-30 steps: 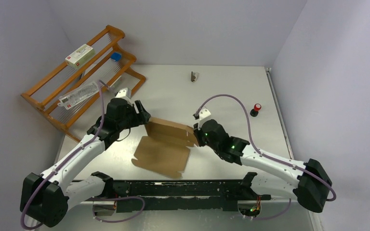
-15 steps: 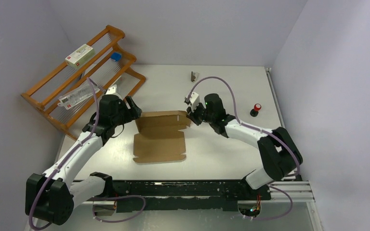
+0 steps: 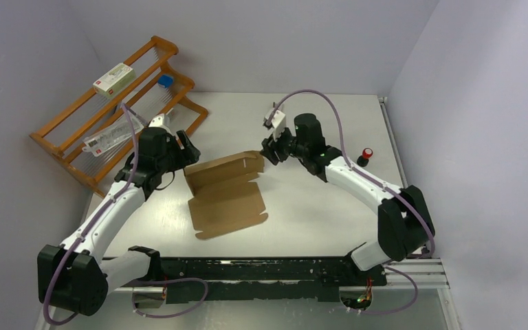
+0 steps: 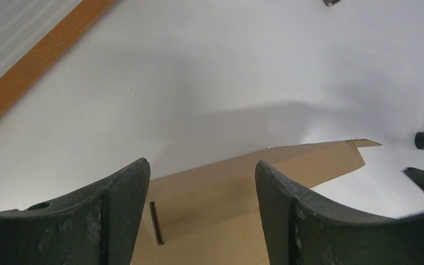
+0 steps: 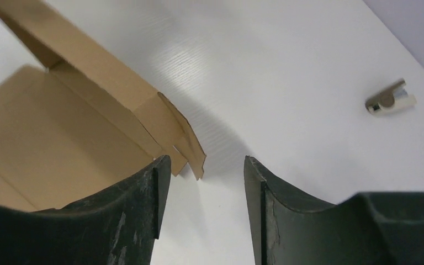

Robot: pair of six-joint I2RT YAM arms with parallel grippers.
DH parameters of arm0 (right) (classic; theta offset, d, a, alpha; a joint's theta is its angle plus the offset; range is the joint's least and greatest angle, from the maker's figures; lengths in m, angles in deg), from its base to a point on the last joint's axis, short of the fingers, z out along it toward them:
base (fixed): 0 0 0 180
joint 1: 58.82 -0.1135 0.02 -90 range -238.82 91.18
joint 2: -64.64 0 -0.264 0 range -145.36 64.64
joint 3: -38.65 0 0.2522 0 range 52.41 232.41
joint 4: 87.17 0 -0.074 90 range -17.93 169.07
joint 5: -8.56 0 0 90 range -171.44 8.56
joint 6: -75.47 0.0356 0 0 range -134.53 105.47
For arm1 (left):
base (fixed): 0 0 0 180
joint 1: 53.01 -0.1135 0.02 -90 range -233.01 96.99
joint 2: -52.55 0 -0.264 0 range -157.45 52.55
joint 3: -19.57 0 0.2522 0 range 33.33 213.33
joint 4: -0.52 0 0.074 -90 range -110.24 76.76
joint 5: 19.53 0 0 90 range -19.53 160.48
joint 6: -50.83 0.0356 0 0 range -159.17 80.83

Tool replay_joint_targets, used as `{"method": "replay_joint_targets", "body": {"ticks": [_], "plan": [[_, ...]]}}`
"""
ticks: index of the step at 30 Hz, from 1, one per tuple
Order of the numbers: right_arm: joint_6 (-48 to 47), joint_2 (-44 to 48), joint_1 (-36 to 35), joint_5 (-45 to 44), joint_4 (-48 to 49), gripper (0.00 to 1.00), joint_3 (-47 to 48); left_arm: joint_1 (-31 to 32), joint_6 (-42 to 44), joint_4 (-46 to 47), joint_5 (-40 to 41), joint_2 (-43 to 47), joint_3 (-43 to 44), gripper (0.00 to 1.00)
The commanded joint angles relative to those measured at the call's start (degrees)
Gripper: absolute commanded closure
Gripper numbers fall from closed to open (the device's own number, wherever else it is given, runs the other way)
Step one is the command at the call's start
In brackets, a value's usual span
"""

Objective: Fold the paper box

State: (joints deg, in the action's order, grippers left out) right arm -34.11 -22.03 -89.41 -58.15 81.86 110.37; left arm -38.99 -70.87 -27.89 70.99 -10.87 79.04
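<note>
Top view: we see the paper box (image 3: 227,196) lying mid-table, its back wall raised between the left gripper (image 3: 185,152) and the right gripper (image 3: 267,152).

Left wrist view: the fingers (image 4: 116,215) are spread wide and grip nothing, with cardboard beyond them.

Right wrist view: the fingers (image 5: 138,210) are apart and empty, with the box corner just beside one.

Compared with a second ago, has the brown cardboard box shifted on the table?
Yes. The paper box has slid away from the black rail at the near edge, toward the wooden rack, and turned counterclockwise in the top view.
</note>
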Motion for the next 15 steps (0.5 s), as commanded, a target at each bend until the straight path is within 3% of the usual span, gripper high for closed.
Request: {"method": "replay_joint_targets", "body": {"ticks": [1,5,11,15], "plan": [[13.7,4.2,-1.7,-9.4,-4.3,0.44,1.6,-0.4,1.0,-4.2,4.7,2.4,1.4,0.25],[24.8,6.8,-4.5,-15.8,-4.5,0.43,0.5,-0.5,-0.7,-5.1,5.8,3.2,-0.5,0.24],[30.1,5.2,-9.2,-22.7,-6.2,0.44,3.6,-0.5,-3.0,-7.6,4.4,7.0,-3.2,0.25],[33.8,2.3,-9.5,-21.0,-3.5,0.46,4.6,-0.5,-3.8,-10.1,4.0,10.5,-4.7,0.26]]}}
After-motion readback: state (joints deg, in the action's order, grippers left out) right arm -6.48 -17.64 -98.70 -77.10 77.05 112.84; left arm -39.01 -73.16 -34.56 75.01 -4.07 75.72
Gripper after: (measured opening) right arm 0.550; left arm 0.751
